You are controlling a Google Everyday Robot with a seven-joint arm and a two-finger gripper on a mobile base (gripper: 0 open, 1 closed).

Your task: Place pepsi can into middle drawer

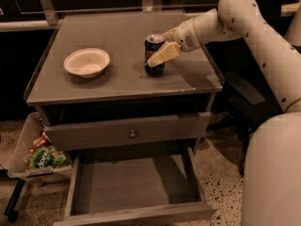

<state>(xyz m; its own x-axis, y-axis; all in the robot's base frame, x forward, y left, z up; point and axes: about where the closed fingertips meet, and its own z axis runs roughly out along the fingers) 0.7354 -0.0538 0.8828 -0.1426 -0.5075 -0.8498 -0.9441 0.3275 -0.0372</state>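
The pepsi can [152, 43] stands upright on the grey cabinet top [117, 32], right of centre. My gripper [156, 55] reaches in from the right and is open around the can. Its near cream finger [163, 55] lies across the can's front, and the far finger is hidden behind the can. The middle drawer [136, 185] is pulled out at the bottom of the cabinet, with a bare floor and nothing in it.
A shallow white bowl [87, 61] sits on the cabinet top, left of the can. A shut drawer front with a round knob [132, 134] is above the open drawer. A tray with snack bags [43, 157] stands at the lower left. My white arm and body [273, 164] fill the right side.
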